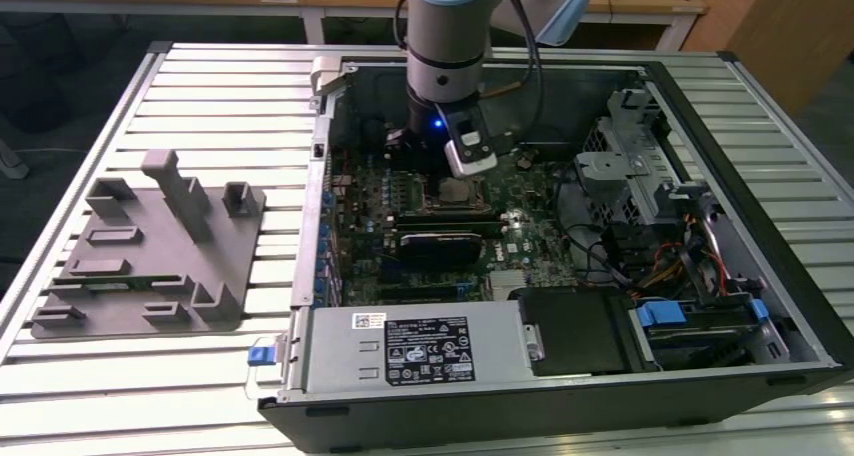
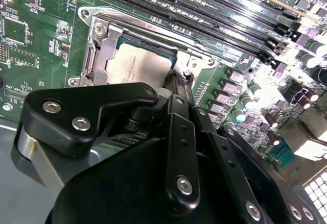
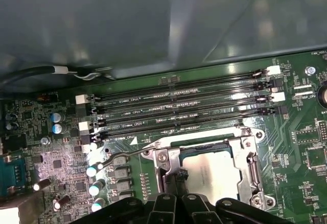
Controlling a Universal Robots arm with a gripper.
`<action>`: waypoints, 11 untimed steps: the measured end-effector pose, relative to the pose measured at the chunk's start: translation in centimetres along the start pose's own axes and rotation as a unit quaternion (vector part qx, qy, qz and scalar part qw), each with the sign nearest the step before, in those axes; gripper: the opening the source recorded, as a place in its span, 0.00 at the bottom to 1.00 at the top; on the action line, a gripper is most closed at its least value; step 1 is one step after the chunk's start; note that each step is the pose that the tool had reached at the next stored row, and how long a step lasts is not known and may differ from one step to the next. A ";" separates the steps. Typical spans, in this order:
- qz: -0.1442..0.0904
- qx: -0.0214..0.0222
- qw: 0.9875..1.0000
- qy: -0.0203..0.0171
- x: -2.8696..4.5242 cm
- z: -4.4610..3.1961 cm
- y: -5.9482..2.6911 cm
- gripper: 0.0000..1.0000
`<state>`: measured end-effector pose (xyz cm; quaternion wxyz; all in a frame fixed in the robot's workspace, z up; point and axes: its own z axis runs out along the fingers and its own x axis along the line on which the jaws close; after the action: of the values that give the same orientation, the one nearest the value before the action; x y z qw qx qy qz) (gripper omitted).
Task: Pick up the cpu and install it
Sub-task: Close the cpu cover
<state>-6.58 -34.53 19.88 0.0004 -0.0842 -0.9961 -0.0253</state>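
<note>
The cpu (image 2: 137, 67), a flat square chip with a silver top, lies inside the metal-framed socket (image 2: 98, 44) on the green motherboard. In the first wrist view the cpu (image 3: 212, 172) sits within the socket frame (image 3: 251, 169), whose thin wire lever (image 3: 120, 154) sticks out to one side. My gripper (image 2: 175, 83) is shut with nothing in it, its tips down at the chip's edge. That edge contact is also visible in the first wrist view, where the gripper (image 3: 174, 180) touches the frame beside the chip. From the exterior view, the gripper (image 1: 455, 179) hangs straight over the cpu (image 1: 458, 191) inside the open computer case.
Several memory slots (image 3: 179, 113) run beside the socket. A black finned block (image 1: 434, 244) lies just in front of it. Drive cages and cables (image 1: 654, 206) fill the exterior view's right of the case. A grey fixture (image 1: 147, 251) stands on the slatted table at the exterior view's left.
</note>
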 end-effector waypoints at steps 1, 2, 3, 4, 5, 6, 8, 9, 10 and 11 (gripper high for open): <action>0.000 0.000 1.000 0.000 0.02 0.00 -0.01 0.11; 0.000 0.000 1.000 0.000 0.02 0.00 -0.01 0.11; 0.000 0.000 1.000 0.000 0.02 0.00 -0.01 0.11; -0.003 0.000 1.000 0.000 0.02 0.01 -0.01 0.11; -0.007 0.000 1.000 0.000 0.02 0.01 -0.01 0.11; -0.013 0.000 1.000 0.001 0.03 0.03 -0.01 0.11; -0.028 0.000 1.000 0.001 0.03 0.04 -0.01 0.11; -0.032 0.000 0.999 0.002 0.02 0.04 -0.01 0.11; -0.034 0.000 0.999 0.002 0.02 0.04 -0.01 0.11; -0.035 0.000 0.999 0.002 0.01 0.05 0.00 0.11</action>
<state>-6.59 -34.53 19.84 0.0013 -0.0496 -0.9985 -0.0252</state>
